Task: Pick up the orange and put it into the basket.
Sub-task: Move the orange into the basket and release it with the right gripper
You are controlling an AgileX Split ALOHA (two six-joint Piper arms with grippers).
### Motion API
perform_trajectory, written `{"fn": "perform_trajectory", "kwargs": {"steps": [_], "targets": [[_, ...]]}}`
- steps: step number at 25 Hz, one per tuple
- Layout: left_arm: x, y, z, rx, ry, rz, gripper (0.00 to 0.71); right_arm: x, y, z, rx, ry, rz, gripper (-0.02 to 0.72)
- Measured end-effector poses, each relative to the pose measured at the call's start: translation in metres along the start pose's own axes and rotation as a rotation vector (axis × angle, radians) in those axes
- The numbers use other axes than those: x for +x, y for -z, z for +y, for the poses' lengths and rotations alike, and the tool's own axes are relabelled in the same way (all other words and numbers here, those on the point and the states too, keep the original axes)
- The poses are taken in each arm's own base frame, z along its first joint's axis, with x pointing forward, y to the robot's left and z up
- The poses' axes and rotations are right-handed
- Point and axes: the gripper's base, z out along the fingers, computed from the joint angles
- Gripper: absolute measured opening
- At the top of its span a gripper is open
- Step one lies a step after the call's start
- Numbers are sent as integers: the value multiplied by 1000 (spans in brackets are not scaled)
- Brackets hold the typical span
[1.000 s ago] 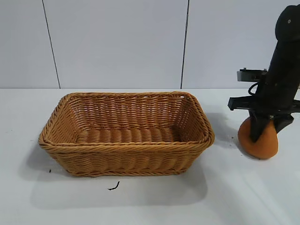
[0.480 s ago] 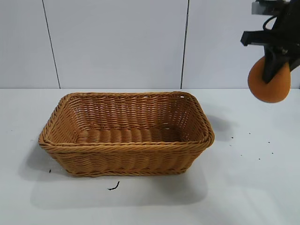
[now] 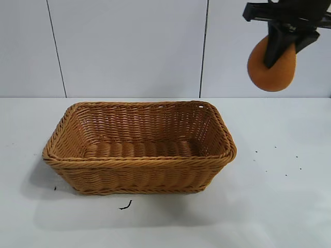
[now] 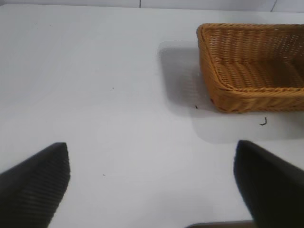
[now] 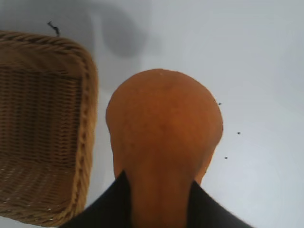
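Right hand clenched on orange, high at 2 o'clock from basket; carry toward 8 o'clock over centre, lower inside rim, release gently; left hand released, idle over table

Orange aloft (gripped); wicker basket upright.

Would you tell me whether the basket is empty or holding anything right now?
Empty: the basket shows only bare weave inside, while the orange hangs in the right claw above the table.

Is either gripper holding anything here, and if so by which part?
The right gripper holds the orange in the air, fingers clamped across its upper part. The left gripper is open and holds nothing.
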Motion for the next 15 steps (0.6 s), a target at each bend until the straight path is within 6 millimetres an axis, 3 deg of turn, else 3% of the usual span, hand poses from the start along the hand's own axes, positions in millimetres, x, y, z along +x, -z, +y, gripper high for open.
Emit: {"fn": "perform_trajectory", "kwargs": {"steps": [10,15], "targets": [[0,0,0,0,0,0,673,6,-6,109,-112,202,-101,106],[0,0,0,0,0,0,673,9,-35,143,-140,247,-115,106]]}}
